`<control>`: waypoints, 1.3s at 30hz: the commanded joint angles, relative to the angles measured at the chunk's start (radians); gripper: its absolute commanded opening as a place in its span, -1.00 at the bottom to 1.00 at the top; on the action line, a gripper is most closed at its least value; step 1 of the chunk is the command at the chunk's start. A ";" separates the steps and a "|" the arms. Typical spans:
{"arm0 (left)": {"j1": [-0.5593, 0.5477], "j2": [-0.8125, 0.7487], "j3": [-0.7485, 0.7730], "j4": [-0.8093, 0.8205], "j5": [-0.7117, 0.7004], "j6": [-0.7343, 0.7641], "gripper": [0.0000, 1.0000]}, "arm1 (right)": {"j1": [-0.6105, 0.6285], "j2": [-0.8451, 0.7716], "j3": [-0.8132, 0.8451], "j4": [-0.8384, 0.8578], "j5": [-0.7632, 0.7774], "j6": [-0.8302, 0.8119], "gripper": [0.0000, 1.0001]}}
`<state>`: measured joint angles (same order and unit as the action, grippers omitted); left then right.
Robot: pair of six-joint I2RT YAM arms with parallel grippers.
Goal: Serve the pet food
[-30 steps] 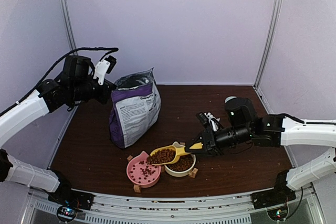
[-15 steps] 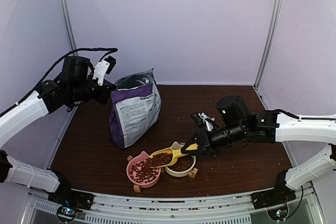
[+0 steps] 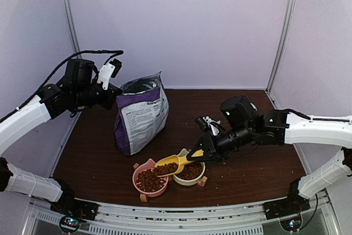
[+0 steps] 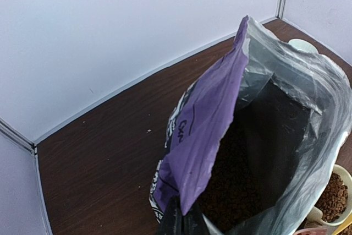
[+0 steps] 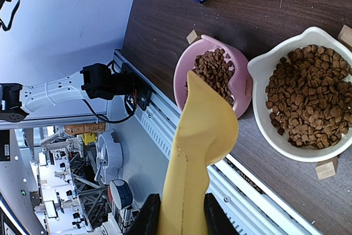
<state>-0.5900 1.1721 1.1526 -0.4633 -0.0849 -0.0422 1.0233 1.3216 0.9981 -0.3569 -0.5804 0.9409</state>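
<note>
The pet food [image 5: 214, 70] sits in three places: heaped in the pink bowl [image 5: 177, 81] at the lower centre of the overhead view, filling the white bowl [image 5: 256, 83] touching it on the right, and loose inside the purple food bag [image 3: 140, 116] standing left of centre on the tabletop [image 3: 99, 152]. A little also shows in the yellow scoop [image 5: 201, 136], whose lip is tilted down over the pink bowl. The right fingers [image 5: 149, 216] are clenched on the scoop's handle, one on each side. The left fingers [image 4: 171, 219] are pinched shut on the bag's top edge, holding its mouth open. The kibble is light, dry and hard, and it probably rolls and bounces freely, so it cannot be gripped directly. It has to be carried in the scoop, held by the handle and tipped slowly, close above the bowl, so pellets don't skip over the rim. The scoop looks stiff and smooth, so a firm hold well along the handle seems wise. The bag is thin and floppy and would likely slump if its edge were let go.
</note>
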 commanded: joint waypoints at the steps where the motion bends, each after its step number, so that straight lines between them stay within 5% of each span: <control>1: 0.007 -0.014 -0.020 -0.034 0.014 0.009 -1.00 | 0.012 0.015 0.056 -0.043 0.023 -0.038 -0.63; 39: 0.008 -0.015 -0.021 -0.035 0.019 0.008 -1.00 | 0.093 0.145 0.427 -0.443 0.243 -0.292 -0.64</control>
<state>-0.5896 1.1702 1.1519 -0.4633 -0.0715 -0.0425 1.1065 1.4712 1.3956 -0.7765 -0.3954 0.6846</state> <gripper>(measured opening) 0.020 0.235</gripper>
